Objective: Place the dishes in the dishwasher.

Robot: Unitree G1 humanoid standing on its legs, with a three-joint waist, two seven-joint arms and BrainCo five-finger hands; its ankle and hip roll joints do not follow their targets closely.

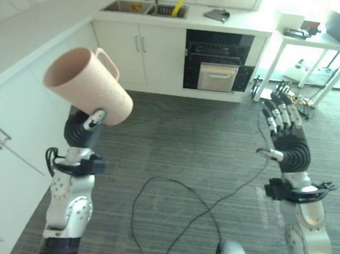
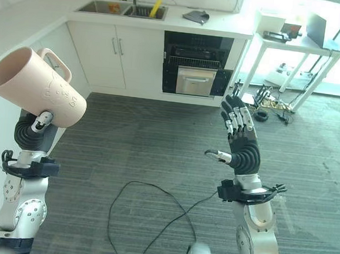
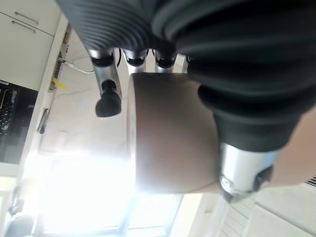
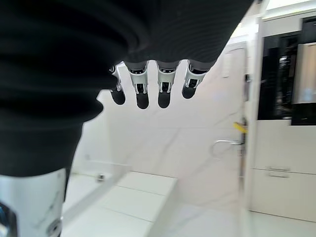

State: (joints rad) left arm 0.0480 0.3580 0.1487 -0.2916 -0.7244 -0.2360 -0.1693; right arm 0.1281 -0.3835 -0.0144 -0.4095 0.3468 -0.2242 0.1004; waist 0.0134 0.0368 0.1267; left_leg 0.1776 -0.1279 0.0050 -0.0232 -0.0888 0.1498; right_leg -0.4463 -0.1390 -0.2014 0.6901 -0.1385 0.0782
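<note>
A pale pink mug with a handle is held up in the air at the left, tipped with its mouth toward the upper left. My left hand is shut on it from below, thumb on its base; the left wrist view shows the mug between fingers and thumb. My right hand is raised at the right, fingers straight and spread, holding nothing. The dishwasher stands across the floor under the far counter, its dark front showing racks and a silver panel.
White cabinets run under the far counter, which holds a sink with a yellow item. A white counter runs along the left. A white table stands at the right. Grey carpet lies between.
</note>
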